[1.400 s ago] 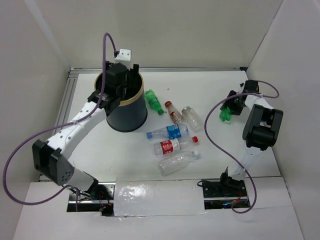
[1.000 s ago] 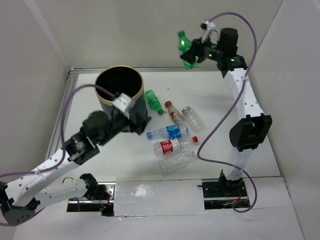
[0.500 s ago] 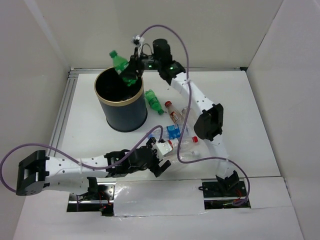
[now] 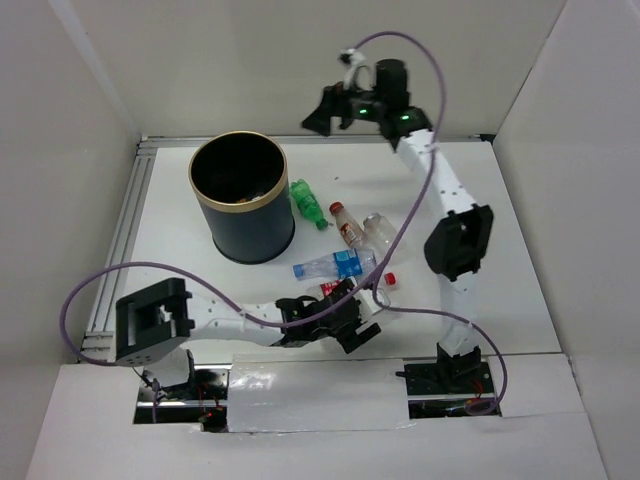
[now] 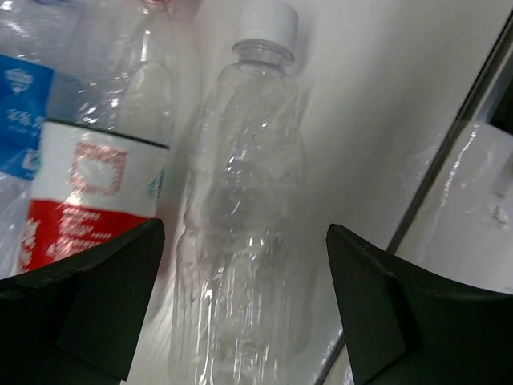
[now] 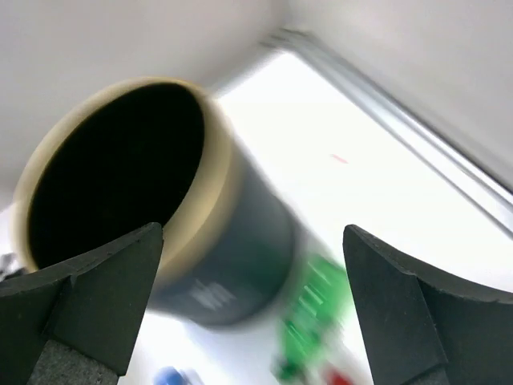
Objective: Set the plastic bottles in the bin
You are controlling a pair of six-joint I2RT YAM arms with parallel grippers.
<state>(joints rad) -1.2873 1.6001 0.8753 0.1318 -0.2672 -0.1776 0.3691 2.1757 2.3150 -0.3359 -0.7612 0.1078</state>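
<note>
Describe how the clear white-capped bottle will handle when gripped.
The clear bottle looks empty and crumpled, so it is probably light and apt to dent under the jaws. Lying on its side, it may roll if nudged.

The bin (image 4: 250, 235) stands at the left rear of the bench (image 4: 480, 250). One plastic bottle (image 4: 307, 203) lies just right of it. Further right, toward mid-bench, lies a cluster of bottles (image 4: 335, 265). At the cluster's near edge the left tool (image 5: 240, 241) straddles an unlabelled bottle (image 5: 240, 160), with a labelled bottle (image 5: 96, 184) alongside it. The right tool (image 4: 318, 115) hangs over the bench's rear edge, right of the bin.
</note>
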